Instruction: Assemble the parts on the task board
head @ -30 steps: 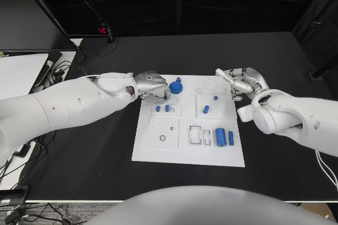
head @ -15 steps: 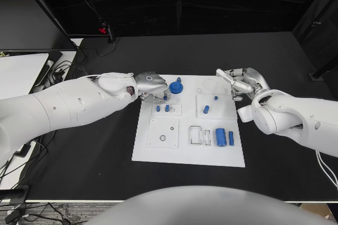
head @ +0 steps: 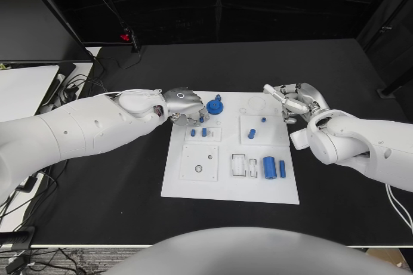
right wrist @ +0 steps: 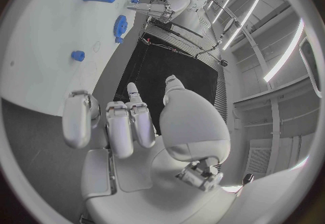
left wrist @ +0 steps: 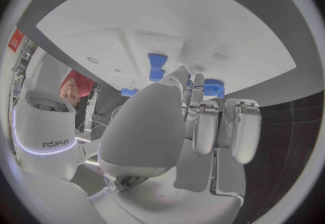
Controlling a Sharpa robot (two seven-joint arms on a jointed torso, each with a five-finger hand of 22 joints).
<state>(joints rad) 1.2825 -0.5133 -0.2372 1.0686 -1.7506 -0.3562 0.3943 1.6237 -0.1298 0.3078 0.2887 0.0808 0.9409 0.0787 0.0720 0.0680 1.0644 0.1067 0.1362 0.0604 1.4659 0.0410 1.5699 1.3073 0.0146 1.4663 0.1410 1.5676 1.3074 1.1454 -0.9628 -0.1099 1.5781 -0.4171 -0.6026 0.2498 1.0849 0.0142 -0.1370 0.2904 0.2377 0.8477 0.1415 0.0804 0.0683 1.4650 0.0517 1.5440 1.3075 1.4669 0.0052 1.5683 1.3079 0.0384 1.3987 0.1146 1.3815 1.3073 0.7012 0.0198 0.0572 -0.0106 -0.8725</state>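
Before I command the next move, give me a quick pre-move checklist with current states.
1. Left robot hand at the blue gear: ok, fingers right beside it.
2. Firm hold on the gear: no.
3. Right robot hand free: ok, holds nothing, fingers apart, off the task board.
4. Blue cylinder beside its recess: ok, lying untouched.
5. Board flat on the table: ok.
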